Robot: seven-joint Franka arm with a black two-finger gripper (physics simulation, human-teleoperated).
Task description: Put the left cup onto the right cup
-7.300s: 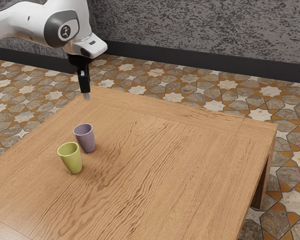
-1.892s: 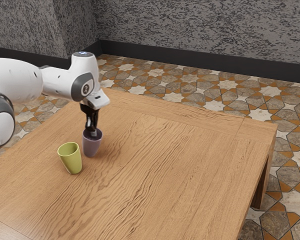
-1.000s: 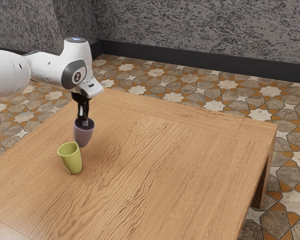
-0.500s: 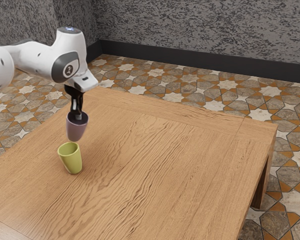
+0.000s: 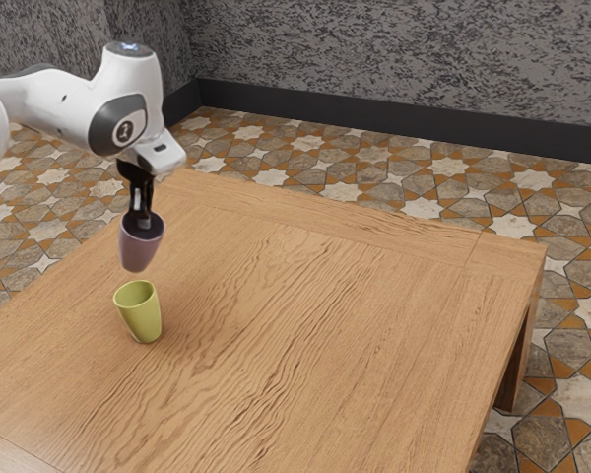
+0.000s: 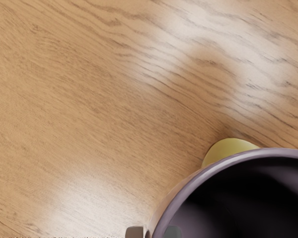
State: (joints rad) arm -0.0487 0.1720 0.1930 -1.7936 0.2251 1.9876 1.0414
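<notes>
My gripper [image 5: 140, 221] is shut on the rim of the purple cup [image 5: 139, 247], which hangs in the air, slightly tilted, just above and behind the green cup [image 5: 139, 310]. The green cup stands upright on the wooden table [image 5: 315, 325] near its left side in the exterior view. In the wrist view the purple cup's rim [image 6: 223, 168] looms large under my hand, and a sliver of the green cup [image 6: 227, 148] peeks out beyond it.
The table's far edge [image 5: 355, 222] and right-hand edge in the exterior view drop to a patterned tile floor [image 5: 424, 177]. A dark stone wall [image 5: 394, 49] stands behind.
I have lifted the purple cup off the table and carried it toward the exterior view's left, so it now hangs over the green cup. The green cup has stayed put.
</notes>
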